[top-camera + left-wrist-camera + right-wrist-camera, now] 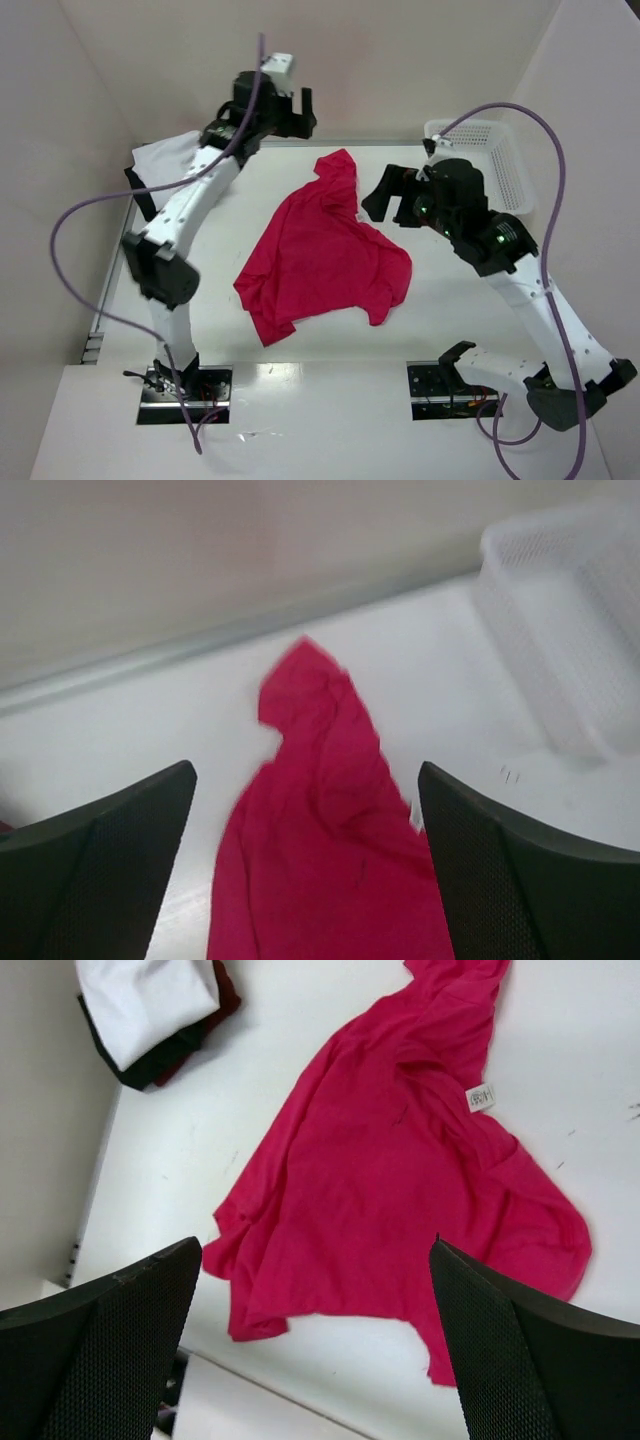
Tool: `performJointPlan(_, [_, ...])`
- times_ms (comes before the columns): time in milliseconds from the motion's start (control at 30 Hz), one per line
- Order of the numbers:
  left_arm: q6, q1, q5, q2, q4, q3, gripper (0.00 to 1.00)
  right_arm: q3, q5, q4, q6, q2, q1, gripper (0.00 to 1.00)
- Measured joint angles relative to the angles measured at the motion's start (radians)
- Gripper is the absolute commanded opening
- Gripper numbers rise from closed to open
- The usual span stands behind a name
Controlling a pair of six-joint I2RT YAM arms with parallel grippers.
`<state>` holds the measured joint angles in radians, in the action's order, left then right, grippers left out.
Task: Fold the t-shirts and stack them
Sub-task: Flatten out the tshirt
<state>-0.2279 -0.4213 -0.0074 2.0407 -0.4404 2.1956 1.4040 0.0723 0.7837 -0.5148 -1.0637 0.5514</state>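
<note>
Crimson cloth: the red t-shirt [322,250] lies unfolded and rumpled at mid-table [450,310]; its narrow, bunched end points to the far wall and its broad end to the arm bases; judged to be laid out for a first fold.
Left gripper [297,112]: raised over the shirt's far tip; jaws spread wide, nothing between them; no cloth touched.
Right gripper [390,205]: hovers just beside the shirt's right edge; jaws likewise spread and empty.
Stack: a folded white t-shirt [145,1000] rests on a black t-shirt [150,1065] in the far-left corner, against the wall; judged the red one's destination.
Sewn label [480,1097]: white; shows on the upper face near the bunched end.
Mesh basket [500,150]: white; far-right corner, well apart from the shirt.
Obstacles: nothing lies on the red cloth; its creases and curled lower corners would need smoothing; the left arm crosses above the stack in the top view and hides part of it.
</note>
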Motion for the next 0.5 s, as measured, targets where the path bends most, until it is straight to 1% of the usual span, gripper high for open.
performJointPlan(33, [-0.008,0.009,-0.003,-0.058,-0.015,-0.037,0.99,0.000,0.001,-0.018,0.013,-0.021,-0.004,1.00])
performJointPlan(67, [-0.013,0.024,-0.007,-0.169,0.029,-0.120,0.99,-0.002,0.000,-0.037,0.024,-0.041,-0.006,1.00])
performJointPlan(100, [-0.016,0.041,-0.013,-0.297,0.071,-0.234,0.99,-0.006,0.001,-0.057,0.035,-0.068,-0.007,1.00])
performJointPlan(233, [-0.040,0.069,-0.024,-0.623,0.110,-0.520,0.99,-0.042,0.002,-0.118,0.066,-0.174,-0.009,1.00])
performJointPlan(300, [-0.071,0.061,-0.029,-0.767,0.101,-0.717,0.99,-0.058,0.004,-0.145,0.072,-0.196,-0.009,1.00])
performJointPlan(333, [-0.085,0.058,-0.029,-0.795,0.080,-0.768,0.97,-0.064,0.005,-0.158,0.074,-0.202,-0.011,1.00])
performJointPlan(367, [-0.114,0.056,-0.034,-0.842,0.071,-0.869,0.95,-0.066,0.007,-0.171,0.076,-0.207,-0.011,1.00])
performJointPlan(400, [-0.122,0.056,-0.034,-0.851,0.066,-0.900,0.94,-0.067,0.010,-0.184,0.079,-0.211,-0.013,1.00])
performJointPlan(467, [-0.167,0.056,-0.035,-0.876,0.018,-1.039,0.92,-0.067,0.017,-0.217,0.081,-0.227,-0.016,1.00])
performJointPlan(500, [-0.173,0.056,-0.032,-0.880,-0.002,-1.075,0.92,-0.067,0.019,-0.224,0.082,-0.233,-0.016,1.00])
